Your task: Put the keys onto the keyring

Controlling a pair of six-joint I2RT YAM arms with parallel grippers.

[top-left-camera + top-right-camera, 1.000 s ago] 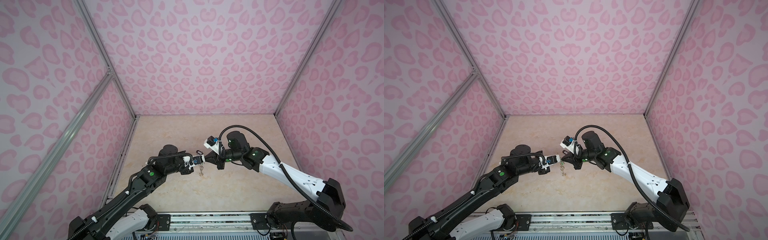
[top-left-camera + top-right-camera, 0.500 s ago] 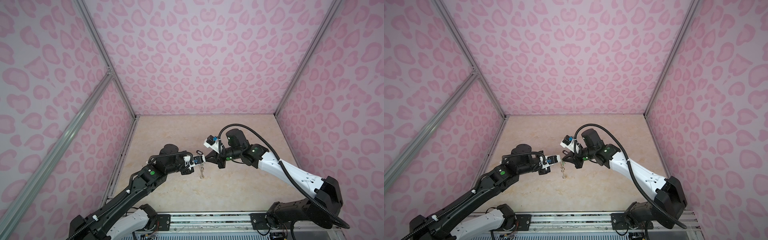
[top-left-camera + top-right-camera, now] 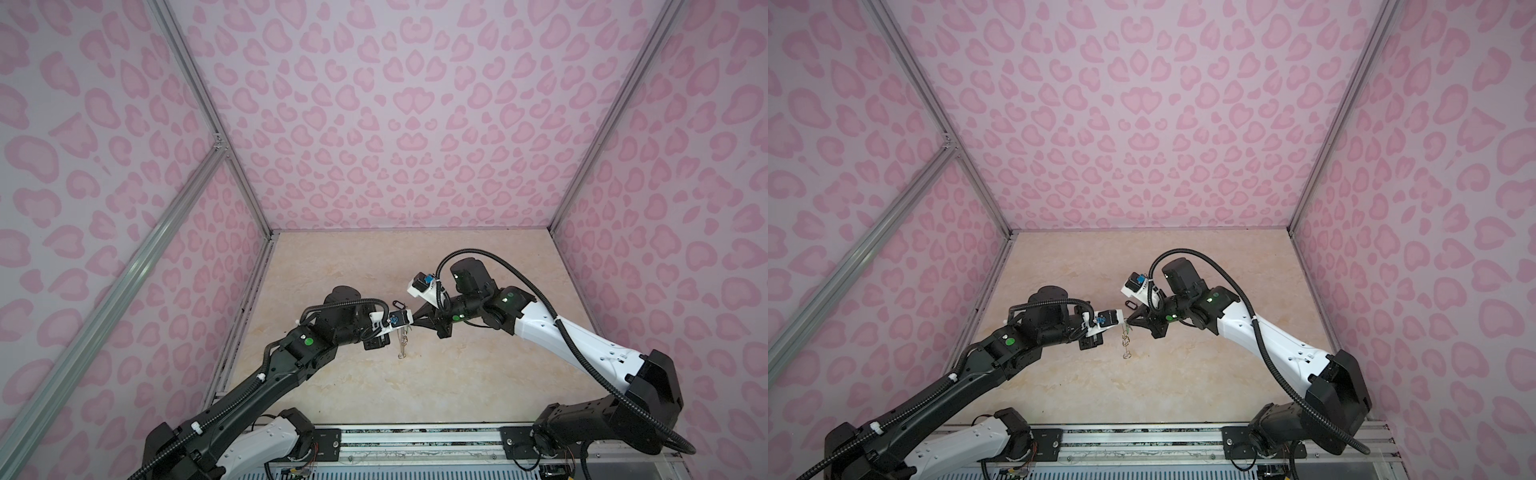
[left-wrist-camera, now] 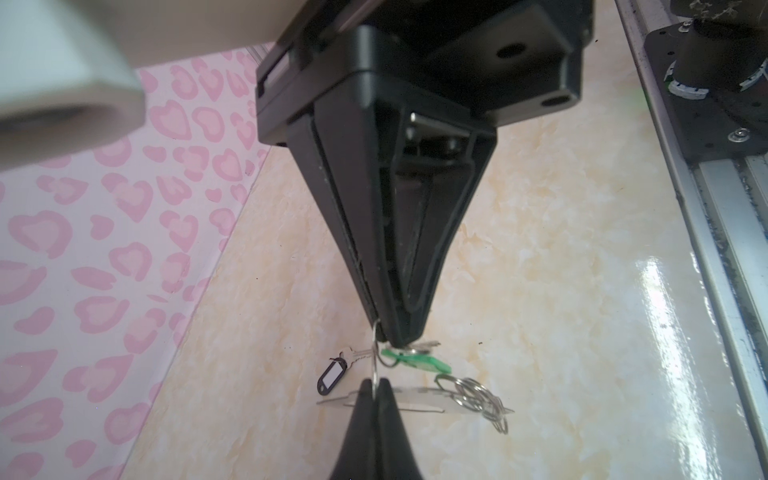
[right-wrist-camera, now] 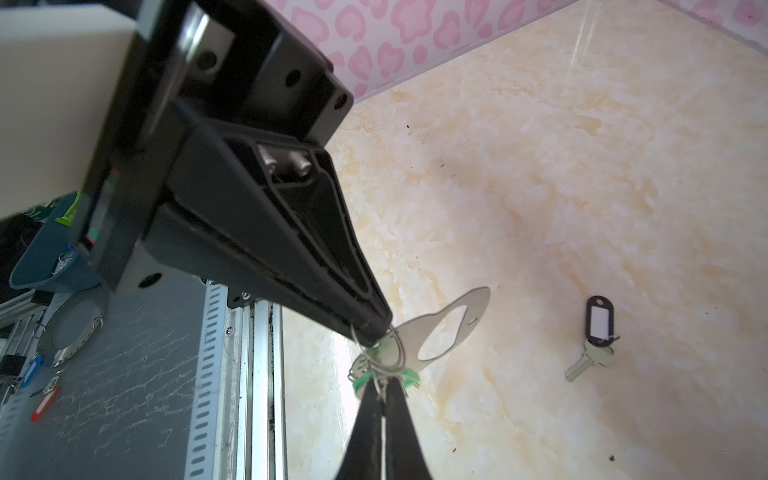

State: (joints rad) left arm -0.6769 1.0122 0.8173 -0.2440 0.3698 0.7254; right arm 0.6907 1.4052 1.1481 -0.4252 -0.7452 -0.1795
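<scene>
Both pairs of jaws are closed, and the two grippers meet tip to tip over the middle of the table [image 3: 457, 386].

I see the left gripper [image 5: 376, 328] reaching in from the left and the right gripper [image 4: 392, 338] from the right in both top views. Each pinches the same thin wire ring [image 4: 375, 365], one at either end of the loop.

Just below the tips hangs the keyring [image 5: 471, 301], a flat grey plate with an oval slot. From above it shows edge-on. A cluster of spare rings [image 4: 478, 395] dangles from its lower edge. I cannot tell whether the pinched ring belongs to the plate or to a key.

The green key [image 4: 419, 362] hangs at the pinched ring, touching it, right between the two sets of fingertips. Its metal blade is mostly hidden behind the right gripper.

The black key [image 5: 598, 324] lies flat on the table by itself, apart from both grippers, on the far side of them in the top views. Its tag has a white insert.
</scene>
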